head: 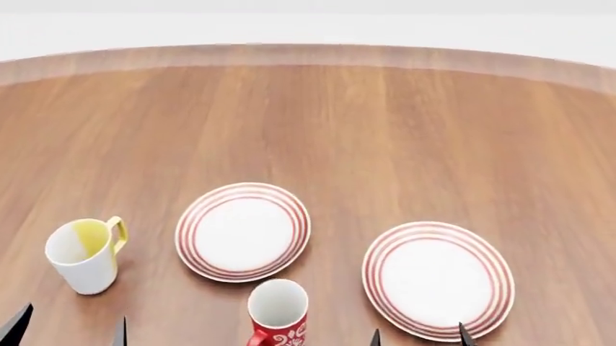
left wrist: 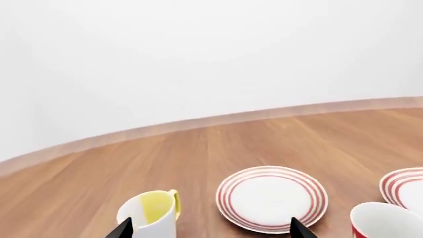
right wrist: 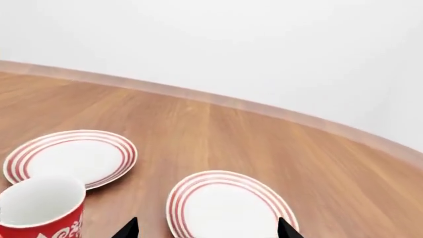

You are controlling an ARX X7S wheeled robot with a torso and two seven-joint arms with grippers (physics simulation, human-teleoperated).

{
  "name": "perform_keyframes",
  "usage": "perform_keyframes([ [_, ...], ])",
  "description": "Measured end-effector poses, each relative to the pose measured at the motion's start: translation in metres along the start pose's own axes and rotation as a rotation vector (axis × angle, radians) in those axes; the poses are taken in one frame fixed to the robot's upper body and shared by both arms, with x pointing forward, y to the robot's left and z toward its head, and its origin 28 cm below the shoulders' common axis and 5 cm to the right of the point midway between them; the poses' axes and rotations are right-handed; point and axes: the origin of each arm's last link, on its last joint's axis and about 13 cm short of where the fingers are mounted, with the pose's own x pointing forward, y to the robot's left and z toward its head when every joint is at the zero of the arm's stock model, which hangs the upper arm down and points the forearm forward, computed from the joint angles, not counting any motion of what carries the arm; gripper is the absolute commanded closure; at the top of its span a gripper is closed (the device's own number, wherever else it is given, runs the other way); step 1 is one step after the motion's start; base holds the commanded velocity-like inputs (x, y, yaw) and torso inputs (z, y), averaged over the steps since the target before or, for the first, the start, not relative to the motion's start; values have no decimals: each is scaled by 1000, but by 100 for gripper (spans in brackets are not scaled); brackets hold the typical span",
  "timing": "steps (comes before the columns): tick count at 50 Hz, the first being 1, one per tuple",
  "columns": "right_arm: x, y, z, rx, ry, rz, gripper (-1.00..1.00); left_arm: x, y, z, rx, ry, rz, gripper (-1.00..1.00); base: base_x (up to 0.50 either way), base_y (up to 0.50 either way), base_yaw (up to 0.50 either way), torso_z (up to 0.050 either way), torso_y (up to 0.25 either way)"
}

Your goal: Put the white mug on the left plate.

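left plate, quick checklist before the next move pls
1. Left plate free to take a mug: ok, nothing lies on it.
2. Plain white mug found: not ok. No view shows it, only the yellow-lined mug and the red mug.
3. Left gripper ready: ok, open and empty.
4. Right gripper ready: ok, open and empty, just in front of the right plate.
5. Way to the left plate: cannot tell. The red mug stands upright just in front of its near edge and may be in the way.
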Motion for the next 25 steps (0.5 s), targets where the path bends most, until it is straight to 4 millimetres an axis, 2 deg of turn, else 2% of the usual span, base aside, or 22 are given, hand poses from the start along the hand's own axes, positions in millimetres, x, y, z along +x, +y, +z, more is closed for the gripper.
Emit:
perform_keyframes([
  [25,0,0,1,2,-7,-4,-100,-1,-1,0,-2,-3,-7,-100,399,20,0,0,1],
])
